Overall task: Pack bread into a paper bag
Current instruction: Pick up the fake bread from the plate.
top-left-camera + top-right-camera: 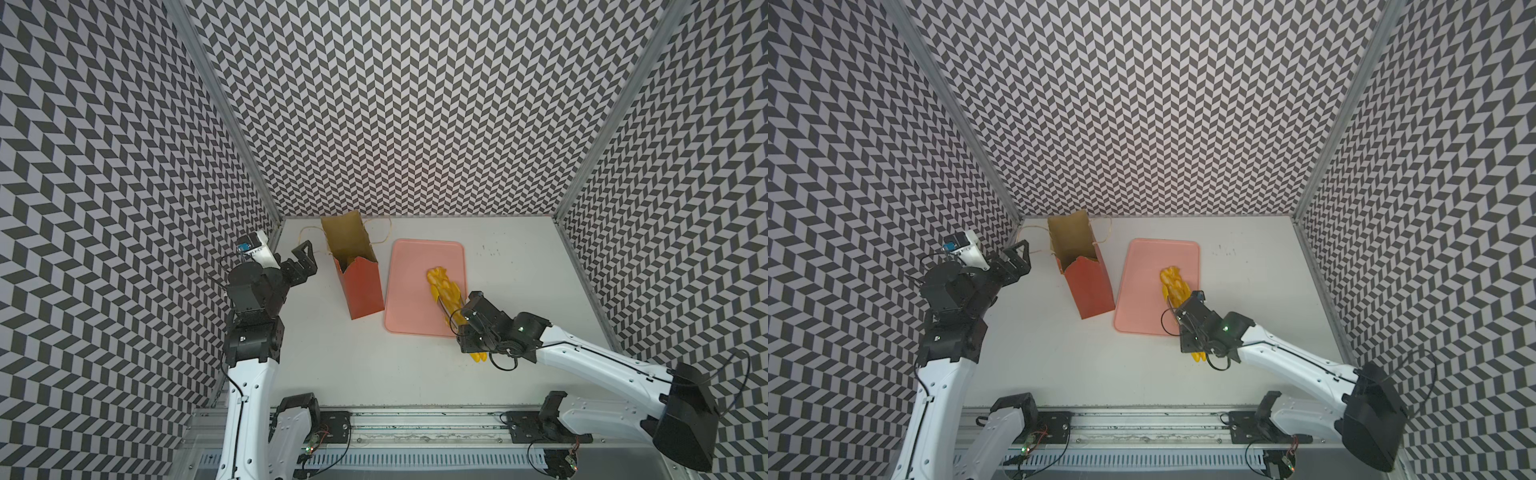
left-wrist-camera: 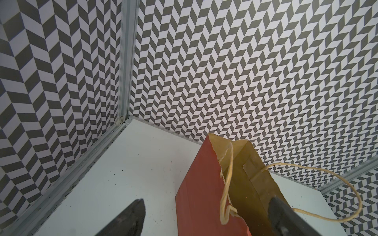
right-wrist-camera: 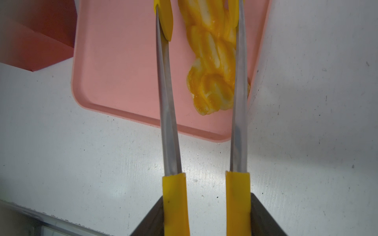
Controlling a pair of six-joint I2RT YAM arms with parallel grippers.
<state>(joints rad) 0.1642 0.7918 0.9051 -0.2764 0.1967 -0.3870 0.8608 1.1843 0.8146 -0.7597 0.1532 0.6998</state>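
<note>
The right claw (image 3: 206,214) is clenched on the two yellow handles of the tongs (image 3: 167,126). Its dark fingers (image 3: 151,220) press on them from both sides. The shiny metal arms of the tongs reach out over the pink tray (image 3: 122,71) with a gap between them. The long braided loaf (image 3: 210,61) lies in that gap. One metal arm is right at the edge of the loaf, and the other arm is away from it. The loaf is golden yellow with pale stripes. It lies flat on the tray, close to the rim on the side nearer the right arm.

The left claw (image 2: 206,201) is wide open and holds nothing. In the left wrist view, one of its fingers (image 2: 286,216) is in front of the mouth of the paper bag (image 2: 200,183), and the other is over the bare tabletop (image 1: 332,365).

The bag stands up on the tabletop well short of the back wall, just beside the tray. It is red-orange outside and brown inside. Its top is open. Its thin string handles (image 2: 227,183) hang loose, one over each side.
</note>
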